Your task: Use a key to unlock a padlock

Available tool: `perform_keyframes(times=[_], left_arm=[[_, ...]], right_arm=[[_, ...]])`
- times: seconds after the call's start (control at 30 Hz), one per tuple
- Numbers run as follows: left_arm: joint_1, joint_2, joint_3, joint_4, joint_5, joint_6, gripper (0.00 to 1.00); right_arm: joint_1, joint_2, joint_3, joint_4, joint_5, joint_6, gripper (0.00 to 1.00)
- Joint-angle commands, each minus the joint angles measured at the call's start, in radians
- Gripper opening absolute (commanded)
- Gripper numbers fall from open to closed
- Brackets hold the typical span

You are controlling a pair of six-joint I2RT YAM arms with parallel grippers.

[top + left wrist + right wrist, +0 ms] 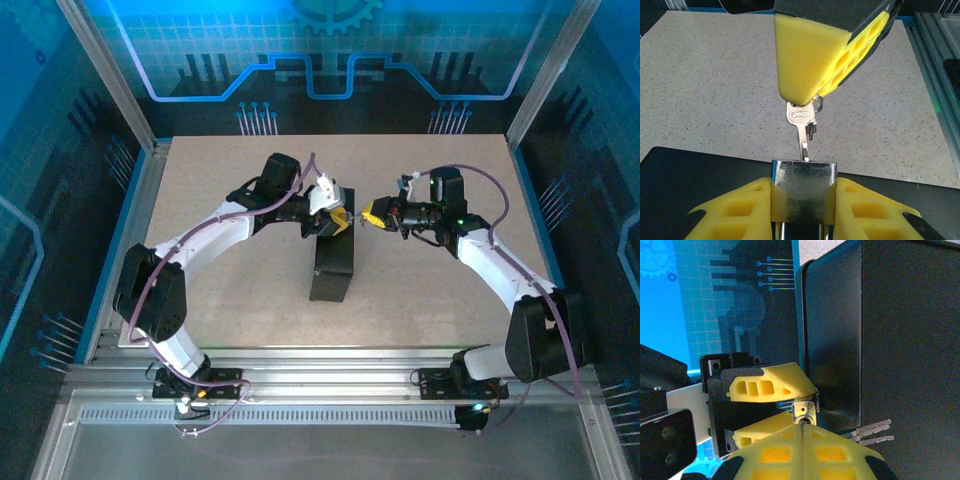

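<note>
Left fingers (pixel 865 212): padlock (pixel 802 192); right fingers (pixel 805 55): key (pixel 801 120)

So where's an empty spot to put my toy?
Bare speckled beige tabletop: between the black rectangular box and right arm, between box and left arm, and along the far edge. Crowded where left gripper and right gripper meet at the box's far end.

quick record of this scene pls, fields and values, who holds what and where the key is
left fingers: yellow foam, shut on the small silvery metal padlock
right fingers: yellow foam, shut on the head of the flat silver key
key vs padlock: tip meets the padlock's near face, blade mostly outside
below the grip: dark rectangular box on the speckled beige table
unlock step: not yet done
</note>
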Motion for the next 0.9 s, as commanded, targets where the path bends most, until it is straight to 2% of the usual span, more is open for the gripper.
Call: perform_keyframes(times=[0.0,0.43,0.63,0.87], left_arm=[[0.005,-0.066,0.001,0.094,0.051,-0.012,0.12],[0.003,-0.068,-0.001,0.109,0.061,-0.018,0.12],[0.003,-0.063,-0.01,0.174,0.061,-0.068,0.12],[0.004,-0.059,-0.009,0.15,0.086,-0.052,0.11]], right_arm=[[0.021,-0.001,0.007,0.014,0.004,0.012,0.0],[0.073,0.03,0.014,0.042,0.012,0.045,0.0],[0.106,0.042,0.016,0.057,0.013,0.063,0.0],[0.11,0.038,0.011,0.043,0.004,0.05,0.0]])
